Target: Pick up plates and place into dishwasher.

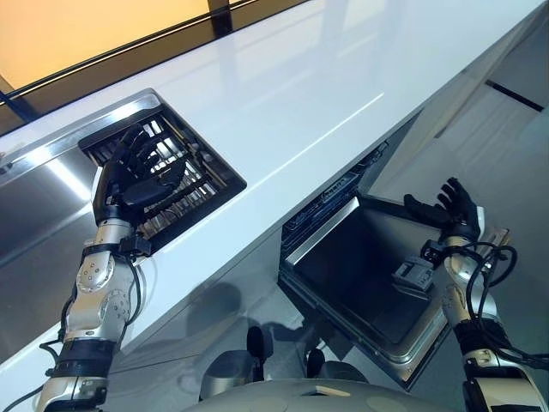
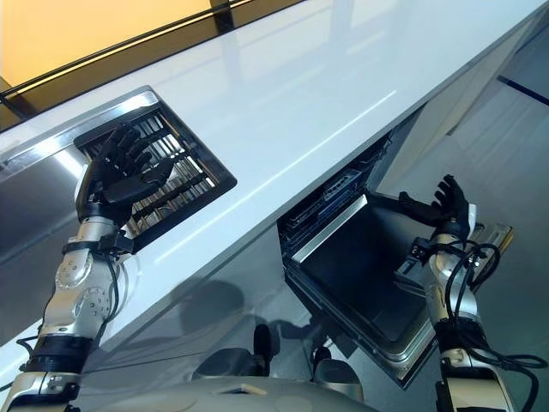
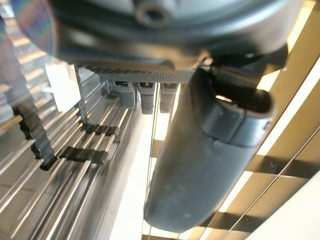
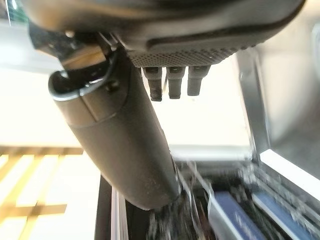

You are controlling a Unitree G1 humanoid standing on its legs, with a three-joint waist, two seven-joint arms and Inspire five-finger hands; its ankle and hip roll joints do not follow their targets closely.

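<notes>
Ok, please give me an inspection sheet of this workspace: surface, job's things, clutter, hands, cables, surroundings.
Surface: white countertop, glossy, bare where visible.
Job's things: no plates seen; dish rack set in the sink area; dishwasher door open below the counter, a rack visible inside.
Clutter: nothing seen.
Hands: left hand over the dish rack, fingers relaxed, holding nothing; right hand open above the dishwasher door, empty.
Cables: nothing seen beyond the robot's own.
Surroundings: steel sink beside the rack; grey floor.
</notes>
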